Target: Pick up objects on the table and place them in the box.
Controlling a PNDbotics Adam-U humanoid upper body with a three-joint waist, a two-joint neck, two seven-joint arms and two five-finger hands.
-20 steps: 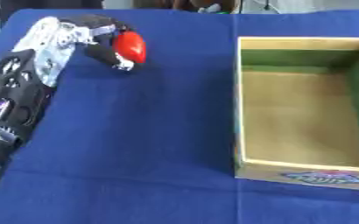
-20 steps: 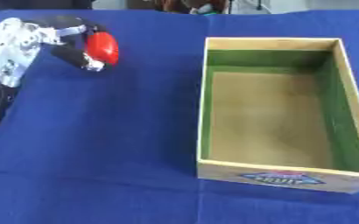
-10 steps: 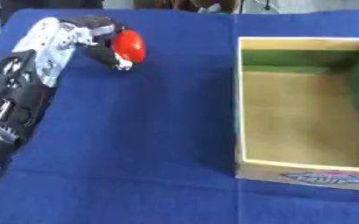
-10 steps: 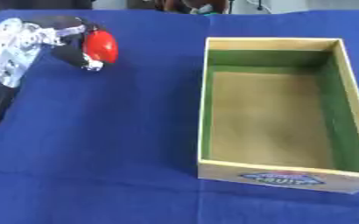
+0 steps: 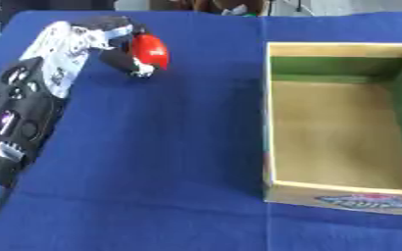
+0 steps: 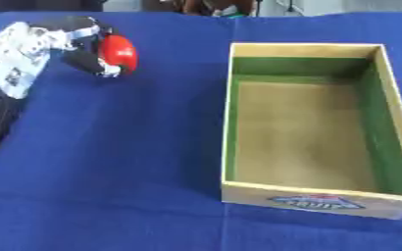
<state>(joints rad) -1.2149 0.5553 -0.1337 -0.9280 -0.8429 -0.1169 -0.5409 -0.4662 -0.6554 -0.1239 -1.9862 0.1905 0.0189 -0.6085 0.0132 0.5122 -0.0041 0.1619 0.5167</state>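
A red rounded object (image 5: 149,49) sits at the far left of the blue table, and my left hand (image 5: 118,49) has its dark fingers curled around it. The left arm (image 5: 29,108) runs up along the left edge from the lower corner. To the right stands the open box (image 5: 273,122), with green inner walls, a tan floor and nothing inside. The red object is well to the left of the box's near wall. My right hand shows in neither view.
A blue cloth (image 5: 162,162) covers the table between the arm and the box. The box's front wall carries a printed label (image 5: 367,200). Dark shapes and small items line the far table edge.
The hand and the red object stay almost in place, shifting only slightly. The box has not moved.
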